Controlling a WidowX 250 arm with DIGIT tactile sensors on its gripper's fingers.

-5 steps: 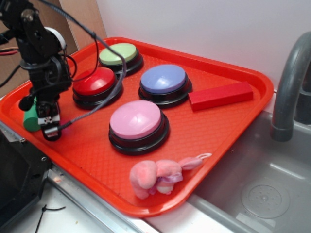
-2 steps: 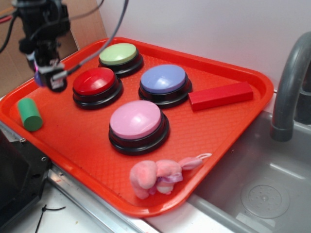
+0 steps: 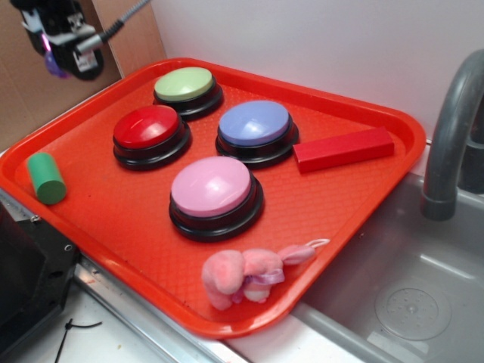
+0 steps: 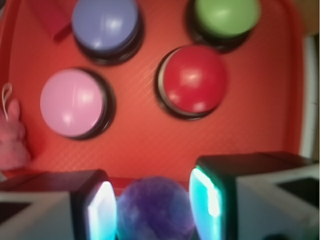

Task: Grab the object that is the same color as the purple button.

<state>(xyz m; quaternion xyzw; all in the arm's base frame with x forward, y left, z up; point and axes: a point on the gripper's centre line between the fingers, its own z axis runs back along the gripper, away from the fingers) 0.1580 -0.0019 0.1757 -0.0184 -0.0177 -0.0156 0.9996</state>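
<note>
No writing, label, brand mark, number or sign can be read in either view. The four dome buttons, the red block, the green cylinder, the pink plush toy and the orange tray all show plain, unmarked surfaces, and the wrist view is too blurred to reveal any fine print.

Ext cam looks down at an angle across the red tray [image 3: 363,181]; wrist cam looks straight down, closer, onto same buttons.
</note>
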